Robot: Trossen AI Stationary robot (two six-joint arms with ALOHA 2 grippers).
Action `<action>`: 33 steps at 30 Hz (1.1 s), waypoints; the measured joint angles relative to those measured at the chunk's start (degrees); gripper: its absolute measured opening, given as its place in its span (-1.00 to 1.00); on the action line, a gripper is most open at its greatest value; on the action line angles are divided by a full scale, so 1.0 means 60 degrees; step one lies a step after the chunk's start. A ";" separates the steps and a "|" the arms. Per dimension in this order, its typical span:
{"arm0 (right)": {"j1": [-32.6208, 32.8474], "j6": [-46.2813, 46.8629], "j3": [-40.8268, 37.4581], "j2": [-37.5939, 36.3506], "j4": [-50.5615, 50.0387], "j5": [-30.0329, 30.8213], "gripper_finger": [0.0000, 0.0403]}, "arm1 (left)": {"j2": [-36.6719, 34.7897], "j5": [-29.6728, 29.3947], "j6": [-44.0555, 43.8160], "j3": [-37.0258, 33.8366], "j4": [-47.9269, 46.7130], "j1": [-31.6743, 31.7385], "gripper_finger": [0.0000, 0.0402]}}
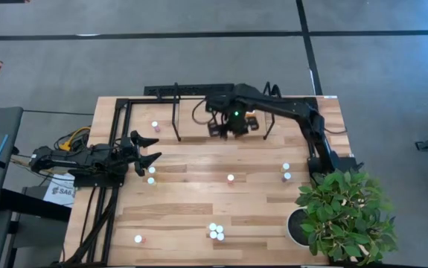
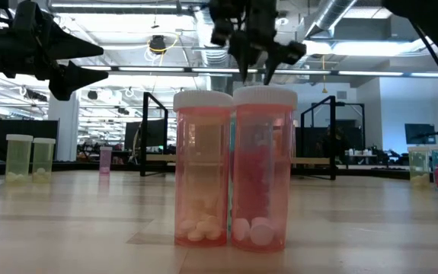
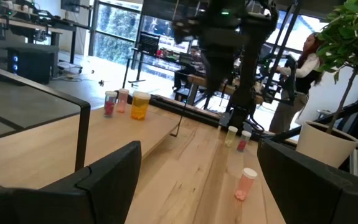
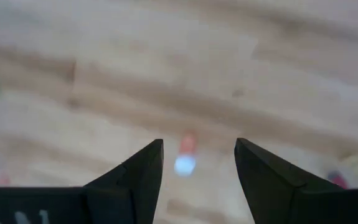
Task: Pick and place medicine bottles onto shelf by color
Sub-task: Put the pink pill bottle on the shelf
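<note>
While both arms hang clear of the surface, I see my right pincer raised near the shelf at the far edge, fingers spread apart and empty. Through its wrist camera the two dark fingers frame a blurred pink bottle with a white cap lying far below on the wood.

My left pincer sits at the left side of the surface, also spread wide and holding nothing; just beside its tips stand two white-capped bottles.

Medicine bottles are scattered about: three on the shelf board, one near the middle, a pair on the right close to the right arm's base, a tight cluster of four at the near edge, and a single one to the near left. From the low camera, two pink bottles of that cluster stand upright and touching, pills visible inside.

A potted plant occupies the near right corner.
</note>
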 joint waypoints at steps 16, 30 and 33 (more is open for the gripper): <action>0.2309 0.1235 0.0001 -0.0109 0.1207 -0.2451 0.10 | 0.0000 0.0004 -0.0001 -0.0001 -0.0001 0.0002 0.55; 0.4152 0.2092 0.0000 -0.0102 0.0817 -0.0966 0.12 | 0.0000 0.0007 -0.0002 0.0001 0.0000 0.0001 0.55; 0.4359 0.2102 0.0000 -0.0102 0.0579 -0.0955 0.13 | 0.0000 0.0007 0.0000 0.0002 0.0000 0.0002 0.55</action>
